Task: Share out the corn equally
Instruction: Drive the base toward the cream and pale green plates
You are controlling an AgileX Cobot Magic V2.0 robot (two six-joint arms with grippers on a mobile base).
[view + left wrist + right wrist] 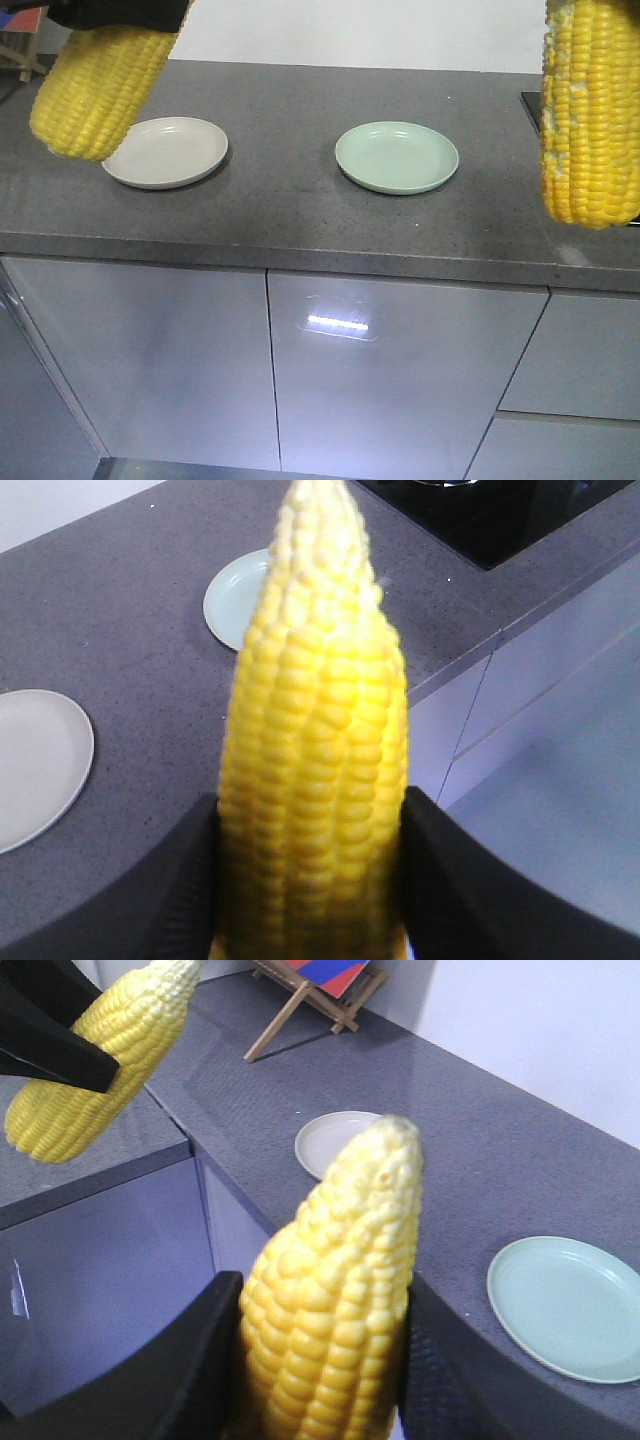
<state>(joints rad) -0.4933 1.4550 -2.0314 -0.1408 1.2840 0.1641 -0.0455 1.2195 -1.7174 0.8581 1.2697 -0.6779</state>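
Grey countertop (290,215) runs the full width, with glossy cabinet fronts (390,380) below and a black cooktop (520,515) set in at its right end. A wooden folding stand (310,995) sits at the far left end, not relevant. Two plates on the counter, well apart: beige plate (166,151) toward the left end, green plate (397,156) about mid-counter, slightly right. Both bare, nothing on either. Two corn cobs in view, both airborne. Left cob (95,90) hangs tilted over the left end, overlapping the beige plate's left rim in the front view; it's held high up. Right cob (590,110) hangs near vertical at the right end by the cooktop, clear of the green plate and not over it. Left gripper (312,875) is clamped on the left cob's thick end, black fingers (185,880) pressed on both sides, pale tip pointing away from the wrist. Right gripper (320,1370) is the same: clenched around the right cob's thick end, tip out. Any further cobs are out of frame, can't say where. Progress, my read: nothing delivered, zero cobs on plates. Both pickups look done; both placements remain. Left one looks far from a drop on beige. Right one needs to travel leftward to green first. After that, any cobs left over get split evenly too.
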